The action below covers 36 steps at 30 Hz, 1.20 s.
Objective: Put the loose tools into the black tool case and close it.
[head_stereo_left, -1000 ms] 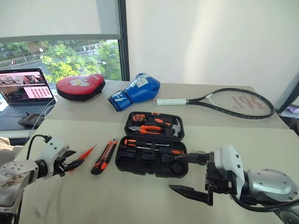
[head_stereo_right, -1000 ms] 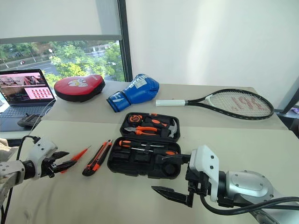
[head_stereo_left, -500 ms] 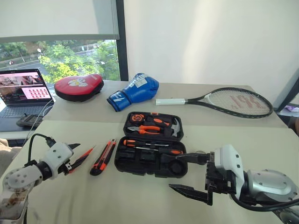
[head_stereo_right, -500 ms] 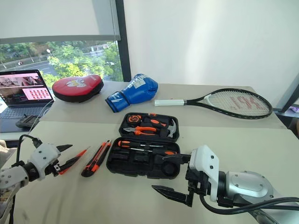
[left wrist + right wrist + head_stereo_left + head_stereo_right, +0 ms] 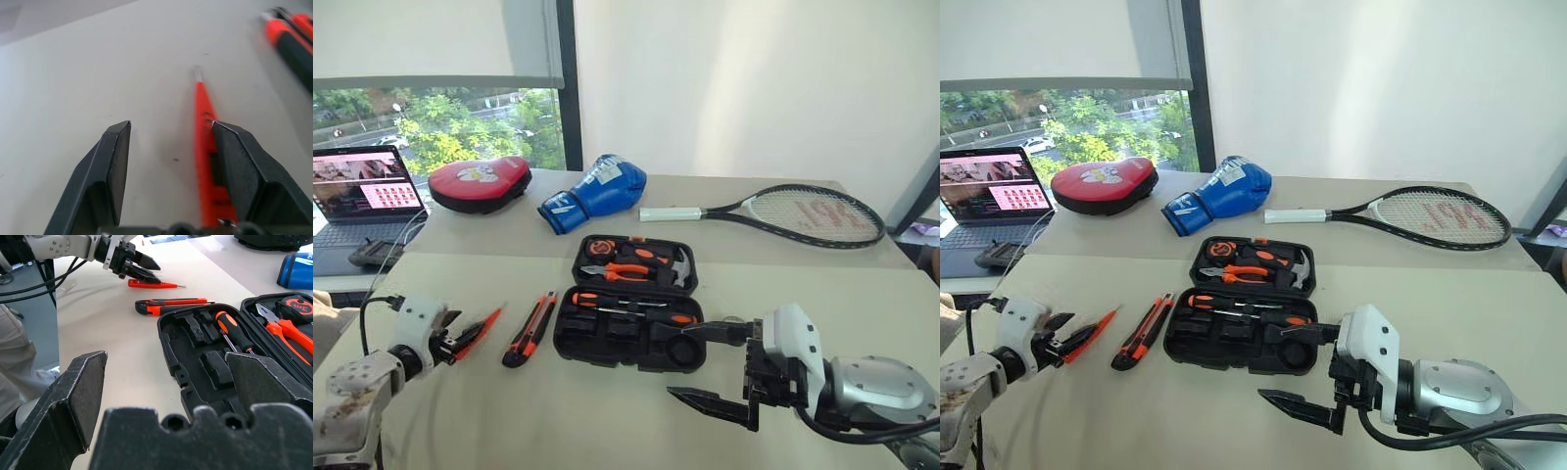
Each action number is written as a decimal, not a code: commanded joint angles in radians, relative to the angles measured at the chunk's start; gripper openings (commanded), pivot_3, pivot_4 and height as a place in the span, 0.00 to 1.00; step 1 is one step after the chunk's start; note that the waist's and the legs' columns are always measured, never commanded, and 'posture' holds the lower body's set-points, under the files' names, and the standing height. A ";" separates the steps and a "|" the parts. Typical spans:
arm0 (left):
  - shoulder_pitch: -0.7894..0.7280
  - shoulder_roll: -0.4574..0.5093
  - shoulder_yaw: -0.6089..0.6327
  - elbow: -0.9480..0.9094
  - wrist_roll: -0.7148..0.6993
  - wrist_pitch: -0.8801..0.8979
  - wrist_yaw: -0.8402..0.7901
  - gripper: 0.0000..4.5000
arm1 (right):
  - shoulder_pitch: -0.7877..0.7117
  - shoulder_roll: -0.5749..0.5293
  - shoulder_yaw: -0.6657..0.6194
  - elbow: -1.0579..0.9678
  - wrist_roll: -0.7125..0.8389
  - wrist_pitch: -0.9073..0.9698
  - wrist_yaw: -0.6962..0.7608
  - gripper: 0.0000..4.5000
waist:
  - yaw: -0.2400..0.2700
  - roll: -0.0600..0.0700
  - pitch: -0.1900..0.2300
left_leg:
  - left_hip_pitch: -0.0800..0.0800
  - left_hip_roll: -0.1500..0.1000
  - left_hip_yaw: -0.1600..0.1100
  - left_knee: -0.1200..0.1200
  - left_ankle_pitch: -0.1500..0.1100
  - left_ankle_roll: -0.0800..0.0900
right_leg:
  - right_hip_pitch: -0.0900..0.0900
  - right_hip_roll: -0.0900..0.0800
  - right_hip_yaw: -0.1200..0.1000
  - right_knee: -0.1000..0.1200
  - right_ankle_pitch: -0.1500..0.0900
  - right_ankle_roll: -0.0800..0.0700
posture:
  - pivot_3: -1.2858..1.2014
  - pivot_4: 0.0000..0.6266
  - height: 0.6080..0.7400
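The black tool case [image 5: 631, 302] lies open and flat on the table [image 5: 607, 411], lid swung away from the robot, so its recesses face up ready to take tools. Two orange-handled screwdrivers [image 5: 631, 301] already lie in the near half; pliers [image 5: 628, 271], a hammer [image 5: 677, 262] and a tape roll [image 5: 602, 247] sit in the lid half. To the left of the case two loose tools remain on the table: one orange-black utility knife [image 5: 530, 330] just beside the case, and one small slim orange screwdriver [image 5: 480, 326] further left, well apart from the case. The left gripper [image 5: 453, 331] sits low over that slim screwdriver's handle end, fingers apart and straddling it, the handle lying against the inside of one finger [image 5: 249, 171] in the left wrist view; nothing is clamped yet, so it seems lined up for a pinch. The right gripper [image 5: 705, 364] hangs in front of the case's near right corner, its fingers spread wide and empty, probably waiting clear of the left arm's path. By my judgement two tools are still to be stowed before the lid can be shut.
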 commanded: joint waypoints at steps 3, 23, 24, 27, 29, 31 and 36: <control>-0.010 0.019 0.061 -0.028 -0.097 0.102 -0.046 0.63 | -0.003 -0.010 -0.011 -0.030 0.002 -0.016 -0.004 1.00 | -0.001 0.000 0.000 | 0.000 0.000 0.000 0.000 0.000 0.000 | 0.000 0.000 0.001 0.000 0.000 0.000 | 0.52 0.24 1.00; 0.031 0.166 -0.070 -0.019 -0.066 0.174 -0.194 0.14 | 0.004 -0.011 -0.015 -0.034 0.011 -0.019 0.005 1.00 | 0.005 0.004 -0.002 | 0.002 0.000 0.000 0.000 0.000 -0.001 | 0.000 -0.005 0.004 0.000 0.000 -0.001 | 0.52 0.24 1.00; 0.019 0.171 -0.061 -0.017 -0.083 0.155 -0.226 0.10 | 0.006 -0.010 -0.016 -0.036 0.010 -0.019 0.002 1.00 | 0.005 0.004 -0.002 | 0.002 0.000 0.000 0.000 0.000 -0.001 | 0.000 -0.006 0.004 0.000 0.000 -0.001 | 0.52 0.24 1.00; -0.136 0.204 -0.029 -0.089 -0.283 0.264 -0.383 0.10 | 0.027 -0.009 -0.033 -0.048 0.016 -0.017 -0.008 1.00 | 0.014 0.002 -0.001 | -0.001 0.000 0.000 0.000 0.000 0.000 | -0.001 -0.007 0.003 0.000 0.000 -0.001 | 0.52 0.24 1.00; -0.269 0.238 -0.118 -0.116 -0.287 0.285 -0.452 0.10 | 0.042 -0.010 -0.050 -0.056 0.025 -0.015 -0.016 1.00 | 0.026 0.000 0.000 | -0.004 0.000 -0.002 0.003 0.000 -0.001 | -0.002 -0.005 -0.001 0.000 0.000 -0.001 | 0.52 0.24 1.00; -0.379 0.249 -0.221 -0.122 -0.267 0.290 -0.511 0.10 | 0.047 -0.013 -0.058 -0.061 0.027 -0.011 -0.025 1.00 | 0.030 0.000 0.000 | -0.007 0.000 -0.004 0.009 0.000 -0.001 | -0.002 0.002 -0.005 0.000 0.001 -0.001 | 0.52 0.24 1.00; -0.762 0.075 -0.628 0.160 0.041 -0.027 -0.719 0.10 | 0.104 -0.020 -0.113 -0.118 0.051 0.004 -0.083 1.00 | 0.038 0.008 -0.002 | 0.000 -0.004 0.001 0.010 -0.002 0.005 | 0.008 0.004 0.000 -0.003 0.001 0.001 | 0.52 0.24 1.00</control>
